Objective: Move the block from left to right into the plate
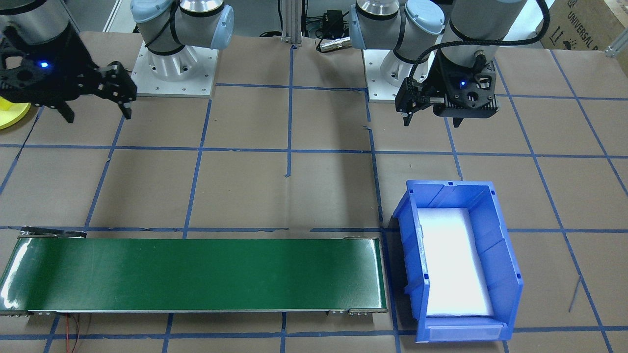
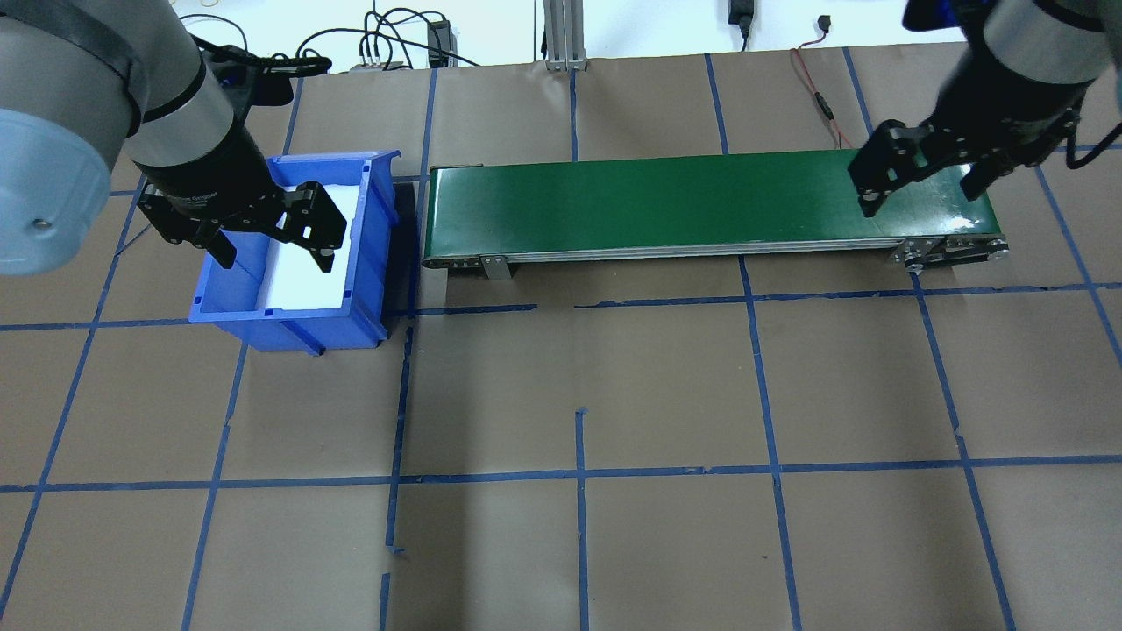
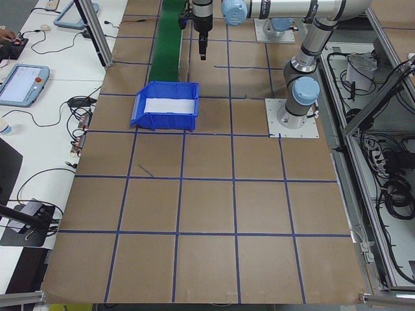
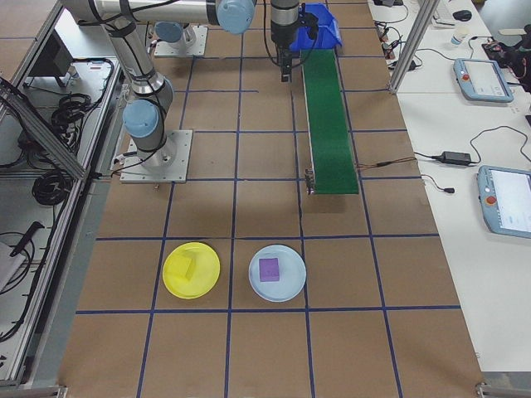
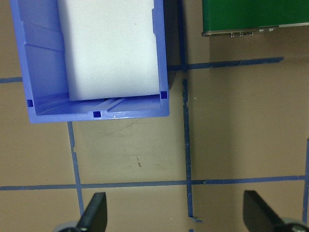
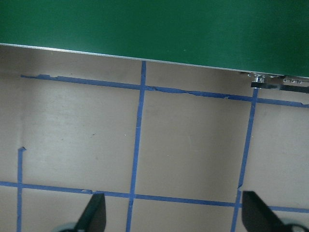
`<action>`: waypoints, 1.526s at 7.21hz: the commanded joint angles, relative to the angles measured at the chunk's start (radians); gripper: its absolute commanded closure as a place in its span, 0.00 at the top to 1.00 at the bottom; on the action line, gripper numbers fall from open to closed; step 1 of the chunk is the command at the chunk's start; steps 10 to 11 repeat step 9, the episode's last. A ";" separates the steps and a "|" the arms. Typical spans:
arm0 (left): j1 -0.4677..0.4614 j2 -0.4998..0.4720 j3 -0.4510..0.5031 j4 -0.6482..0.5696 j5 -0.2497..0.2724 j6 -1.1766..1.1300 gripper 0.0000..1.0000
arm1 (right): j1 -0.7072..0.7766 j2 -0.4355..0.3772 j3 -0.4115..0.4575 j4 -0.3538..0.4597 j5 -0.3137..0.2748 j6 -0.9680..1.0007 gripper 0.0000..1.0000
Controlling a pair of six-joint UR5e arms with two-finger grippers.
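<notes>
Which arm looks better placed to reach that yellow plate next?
Probably the right. The right end effector, open, hangs by the conveyor end nearest the yellow plate; the left end effector, also open, hangs near the blue bin at the far end.

"UNIVERSAL R…" printed in black on a cardboard box [image 1: 579, 24], cut off at the frame edge

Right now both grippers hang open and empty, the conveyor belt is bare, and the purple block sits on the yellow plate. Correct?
Not quite. In the exterior right view the purple block sits on the pale blue plate, beside the yellow plate. The rest holds: left gripper and right gripper open and empty, conveyor belt bare.
</notes>
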 commanded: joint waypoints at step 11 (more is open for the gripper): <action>-0.001 -0.001 0.000 -0.003 0.000 -0.003 1.00 | 0.091 0.058 -0.052 -0.016 0.010 0.340 1.00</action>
